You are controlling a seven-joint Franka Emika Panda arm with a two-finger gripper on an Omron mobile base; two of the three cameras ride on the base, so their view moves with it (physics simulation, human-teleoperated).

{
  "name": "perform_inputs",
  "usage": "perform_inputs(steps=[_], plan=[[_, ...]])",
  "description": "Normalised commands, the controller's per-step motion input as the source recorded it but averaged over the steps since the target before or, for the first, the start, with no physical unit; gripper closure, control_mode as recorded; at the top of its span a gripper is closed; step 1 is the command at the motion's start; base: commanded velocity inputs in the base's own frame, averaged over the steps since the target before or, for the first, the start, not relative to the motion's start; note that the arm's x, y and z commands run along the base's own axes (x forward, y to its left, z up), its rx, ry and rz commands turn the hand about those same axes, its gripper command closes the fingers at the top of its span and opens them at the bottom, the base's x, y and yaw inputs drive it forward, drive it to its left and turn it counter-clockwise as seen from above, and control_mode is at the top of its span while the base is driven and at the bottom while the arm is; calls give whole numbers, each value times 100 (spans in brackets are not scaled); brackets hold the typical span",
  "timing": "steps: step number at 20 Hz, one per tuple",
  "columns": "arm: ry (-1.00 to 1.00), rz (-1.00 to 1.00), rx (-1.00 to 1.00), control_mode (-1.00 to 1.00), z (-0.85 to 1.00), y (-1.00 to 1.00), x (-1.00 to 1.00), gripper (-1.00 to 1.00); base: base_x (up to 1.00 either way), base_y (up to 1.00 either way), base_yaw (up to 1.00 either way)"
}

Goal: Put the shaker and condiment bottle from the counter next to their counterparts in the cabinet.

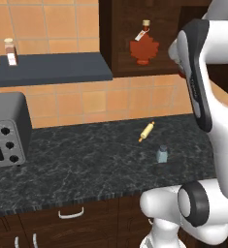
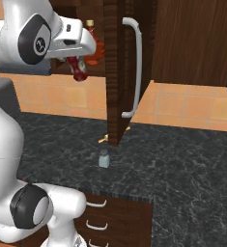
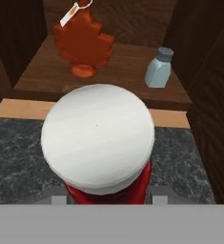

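Red condiment bottle (image 3: 104,157), white-capped, is seen pinched in the gripper (image 2: 78,70), held aloft before the open cabinet (image 3: 108,71). On the shelf, the maple-leaf bottle (image 3: 83,43) is placed left and a matching shaker (image 3: 158,68) right, well apart, with bare wood between them. The shelf's front edge is shown beyond the cap. The counter shaker (image 1: 162,154) is left upright on the counter (image 1: 86,160), near a rolling pin (image 1: 146,131). The cabinet door (image 2: 129,67) apparently stands edge-on beside the gripper.
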Motion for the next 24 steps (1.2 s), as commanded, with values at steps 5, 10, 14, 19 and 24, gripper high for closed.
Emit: perform_inputs(steps=[5,10,14,19,24], plan=[[2,3,5,-100,-4,18,3,100,0,0,0],[0,0,2,-100,0,20,23,100,0,0,0],[0,0,0,-100,-2,28,28,100,0,0,0],[0,7,0,-100,-5,17,9,100,0,0,0],[0,6,0,-100,-1,3,33,100,0,0,0]])
